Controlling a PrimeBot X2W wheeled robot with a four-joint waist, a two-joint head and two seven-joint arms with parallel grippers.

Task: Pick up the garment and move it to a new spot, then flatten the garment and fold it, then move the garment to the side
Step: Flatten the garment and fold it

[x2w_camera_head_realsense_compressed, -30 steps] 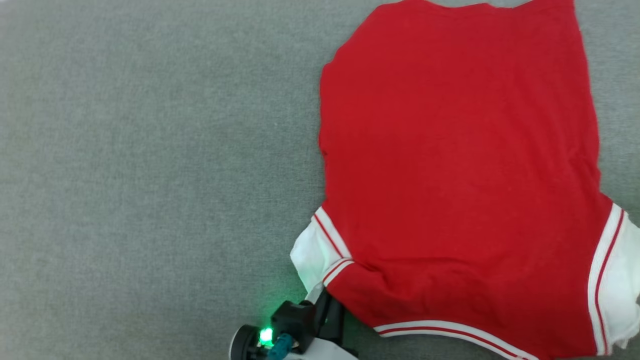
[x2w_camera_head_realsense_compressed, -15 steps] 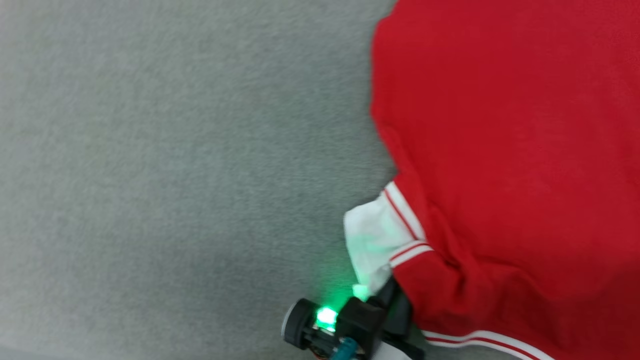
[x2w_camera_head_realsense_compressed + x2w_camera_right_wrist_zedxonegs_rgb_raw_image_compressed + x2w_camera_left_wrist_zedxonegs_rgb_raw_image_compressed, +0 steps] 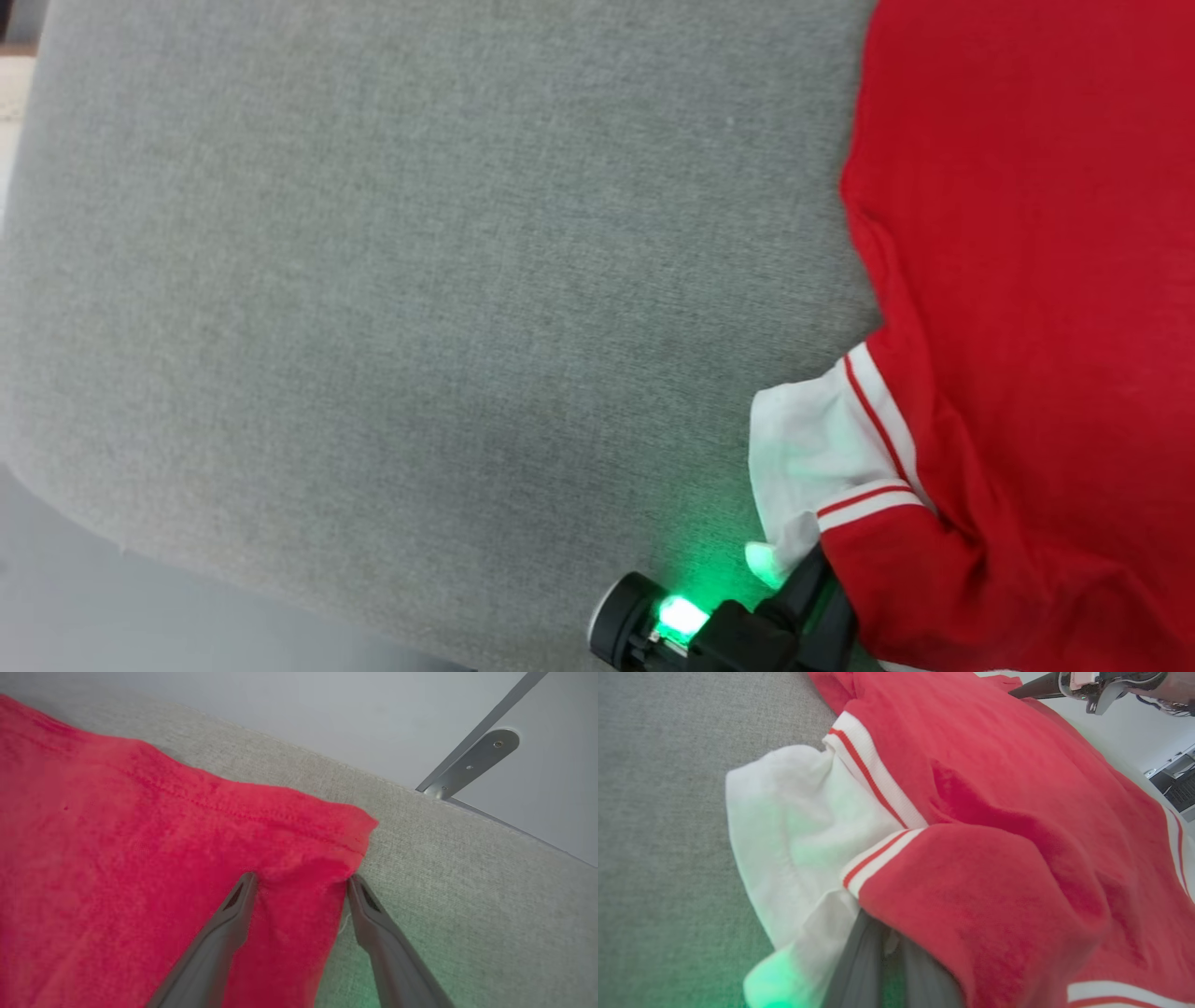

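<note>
On the grey table, running off the head view's right edge and cut off there, the garment, its white side panel clamped tight in the left pincer, tips buried under red cloth, right pincer spread wide astride a hem corner, not gripping.

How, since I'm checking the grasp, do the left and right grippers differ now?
The left gripper is shut on the garment beside its white side panel; the right gripper stands wide open. The left gripper's fingers run under the cloth; the right gripper's show bare, straddling a red hem corner. Both are at the garment's edge.
</note>
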